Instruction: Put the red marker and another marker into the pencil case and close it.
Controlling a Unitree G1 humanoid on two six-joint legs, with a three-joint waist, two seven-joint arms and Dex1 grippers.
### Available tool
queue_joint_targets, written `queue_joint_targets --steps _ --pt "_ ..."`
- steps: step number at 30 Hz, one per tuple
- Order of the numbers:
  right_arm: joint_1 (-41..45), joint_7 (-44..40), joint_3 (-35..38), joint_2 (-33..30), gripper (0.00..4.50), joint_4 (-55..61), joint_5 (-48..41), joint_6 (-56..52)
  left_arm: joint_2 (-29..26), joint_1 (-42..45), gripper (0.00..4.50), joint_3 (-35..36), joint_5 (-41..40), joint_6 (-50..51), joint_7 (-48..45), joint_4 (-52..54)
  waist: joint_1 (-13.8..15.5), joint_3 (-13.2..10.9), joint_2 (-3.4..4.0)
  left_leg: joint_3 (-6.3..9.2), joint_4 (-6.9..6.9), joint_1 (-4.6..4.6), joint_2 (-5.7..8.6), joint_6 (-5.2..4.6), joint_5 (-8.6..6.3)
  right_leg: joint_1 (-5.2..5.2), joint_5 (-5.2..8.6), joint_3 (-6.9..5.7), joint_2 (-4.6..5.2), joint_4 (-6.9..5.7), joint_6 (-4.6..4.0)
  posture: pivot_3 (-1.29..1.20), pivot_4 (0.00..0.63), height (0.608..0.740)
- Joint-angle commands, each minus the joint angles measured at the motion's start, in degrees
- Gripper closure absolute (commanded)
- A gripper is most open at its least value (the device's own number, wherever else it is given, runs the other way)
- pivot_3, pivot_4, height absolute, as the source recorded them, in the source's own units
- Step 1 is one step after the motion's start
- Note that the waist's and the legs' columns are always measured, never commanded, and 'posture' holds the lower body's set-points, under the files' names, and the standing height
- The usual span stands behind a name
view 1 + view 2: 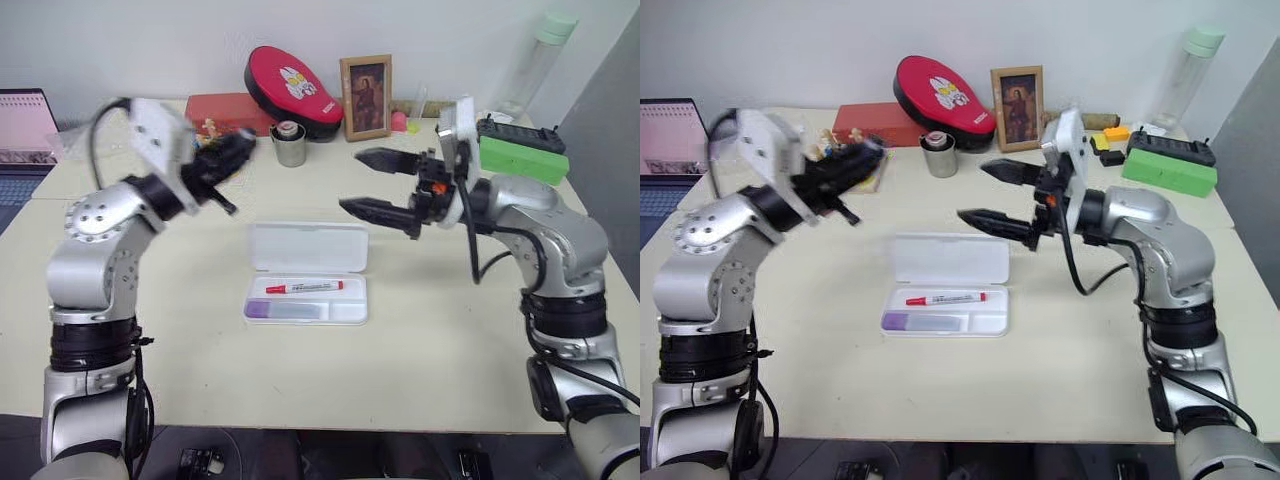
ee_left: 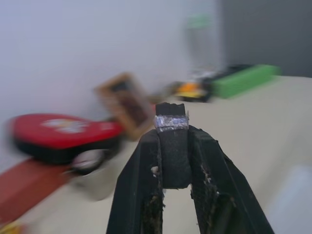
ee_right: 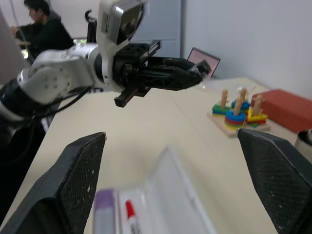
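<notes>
while pencil case (image 1: 306, 272) lies open at centre of cream table (image 1: 430, 340), lid flat behind tray, red marker (image 1: 304, 287) rests in tray's rear slot, purple-capped marker (image 1: 288, 311) in front slot beside it. left gripper (image 1: 237, 147) raised at upper left of frame, above table, fingers pinched on small black clip-like piece (image 2: 171, 146). right gripper (image 1: 380, 185) raised right of centre, just above case's far right corner, fingers spread wide, nothing between them.
</notes>
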State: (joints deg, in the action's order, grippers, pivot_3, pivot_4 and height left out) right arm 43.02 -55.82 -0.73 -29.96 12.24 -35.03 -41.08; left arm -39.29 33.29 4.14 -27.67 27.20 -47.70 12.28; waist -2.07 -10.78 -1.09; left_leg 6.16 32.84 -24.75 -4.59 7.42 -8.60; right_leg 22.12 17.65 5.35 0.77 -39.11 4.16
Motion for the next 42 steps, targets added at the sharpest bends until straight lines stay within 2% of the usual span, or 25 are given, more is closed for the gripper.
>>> queue_joint_targets --steps 1,4,10,23,25,30,38,42 --pt "-1.3 0.1 3.6 -2.7 0.0 4.3 -3.2 -1.7 -3.0 -1.2 4.08 -7.0 -1.3 4.2 -7.5 5.9 -0.8 0.0 0.02 0.0 0.0 0.0 -0.01 0.0 0.0 0.03 0.0 0.03 -0.03 -0.01 0.0 0.0 0.15 0.74" --pt "-3.9 1.0 4.2 -5.3 0.0 6.8 -3.1 -2.5 -3.7 -2.8 4.08 -12.8 2.0 2.8 -11.4 4.1 -1.4 0.0 0.03 0.0 0.0 0.01 -0.04 -0.01 0.0 0.06 0.0 0.09 -0.08 -0.05 0.0 0.0 0.15 0.74" --pt "-9.3 3.6 1.2 -8.8 0.0 12.1 -0.2 -2.9 -0.7 -4.2 4.08 -21.0 7.7 0.8 -13.5 -1.3 -1.1 0.0 0.03 -0.04 0.04 -0.03 -0.03 -0.02 -0.01 0.09 0.02 0.14 -0.08 0.03 0.01 0.0 0.15 0.74" --pt "-11.6 7.1 1.0 -8.9 0.0 14.0 -0.4 -3.8 2.5 -6.5 4.08 -24.1 10.9 0.8 -15.2 -3.0 -1.0 0.0 0.03 -0.04 0.06 -0.03 -0.03 -0.02 0.0 0.07 0.02 0.14 -0.08 0.04 0.01 0.0 0.15 0.74" --pt "-11.5 7.3 0.8 -8.8 0.0 13.7 -0.3 -3.7 2.4 -6.7 3.37 -24.1 11.5 0.8 -15.4 -3.1 -1.0 0.0 0.02 -0.04 0.06 -0.03 -0.03 -0.02 0.0 0.07 0.02 0.14 -0.08 0.04 0.02 0.0 0.15 0.74" --pt "-11.2 7.5 0.4 -8.5 0.0 13.2 -0.2 -3.5 3.4 -6.2 2.53 -23.3 12.3 0.7 -14.4 -3.8 -1.0 0.0 0.02 -0.04 0.06 -0.03 -0.03 -0.02 0.0 0.07 0.02 0.14 -0.08 0.04 0.02 0.0 0.15 0.74" --pt "-10.9 7.4 0.3 -8.3 0.0 12.8 -0.4 -3.4 4.6 -5.8 0.91 -22.1 11.2 2.1 -13.8 -2.3 -1.0 0.0 0.02 -0.04 0.06 -0.03 -0.03 -0.02 0.0 0.06 0.01 0.14 -0.08 0.03 0.01 0.0 0.15 0.74" --pt "-10.2 8.1 1.1 -7.5 0.0 11.9 -0.3 -2.6 5.3 -5.9 0.12 -18.1 7.8 5.1 -12.1 0.6 -1.0 0.0 0.02 -0.04 0.07 -0.02 -0.03 -0.02 0.0 0.06 0.01 0.14 -0.08 0.03 0.01 0.0 0.15 0.74"
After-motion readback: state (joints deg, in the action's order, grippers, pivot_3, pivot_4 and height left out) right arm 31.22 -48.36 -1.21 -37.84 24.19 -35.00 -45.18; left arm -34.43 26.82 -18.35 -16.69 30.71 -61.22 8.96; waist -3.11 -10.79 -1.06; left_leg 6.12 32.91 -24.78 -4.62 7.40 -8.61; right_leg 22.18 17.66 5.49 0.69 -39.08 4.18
